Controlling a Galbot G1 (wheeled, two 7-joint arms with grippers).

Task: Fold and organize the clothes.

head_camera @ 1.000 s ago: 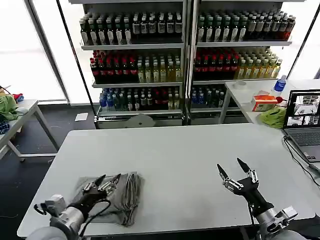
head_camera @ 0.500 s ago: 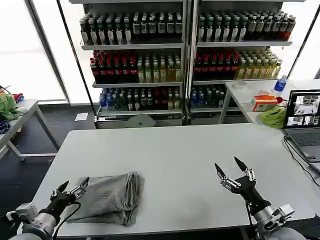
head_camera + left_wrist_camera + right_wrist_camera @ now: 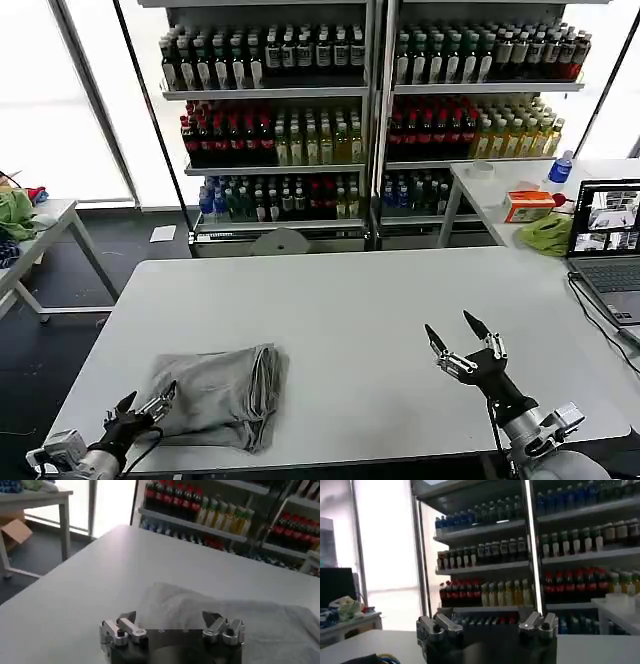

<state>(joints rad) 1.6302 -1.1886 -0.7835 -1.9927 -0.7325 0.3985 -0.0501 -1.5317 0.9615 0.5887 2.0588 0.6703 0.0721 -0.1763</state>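
Observation:
A folded light grey shirt [image 3: 222,393] lies on the white table [image 3: 360,300] near its front left corner. The same shirt [image 3: 250,625] spreads just beyond my left gripper [image 3: 170,617] in the left wrist view. My left gripper [image 3: 143,402] hangs low at the table's front left edge, beside the shirt's near left corner, open and holding nothing. My right gripper [image 3: 450,334] is raised above the table's front right part, open and empty, fingers pointing forward. In the right wrist view the right gripper [image 3: 486,619] faces the drink shelves.
A laptop [image 3: 606,245] with a cable sits at the table's right edge. Behind it stands a side table with a lime-green cloth [image 3: 548,233], an orange box [image 3: 527,205] and a bottle. Drink shelves [image 3: 370,110] line the back. Another small table [image 3: 35,235] stands at far left.
My left gripper has pulled back off the folded shirt toward the table's front left edge and dropped lower. My right gripper has drifted slightly left, still open.

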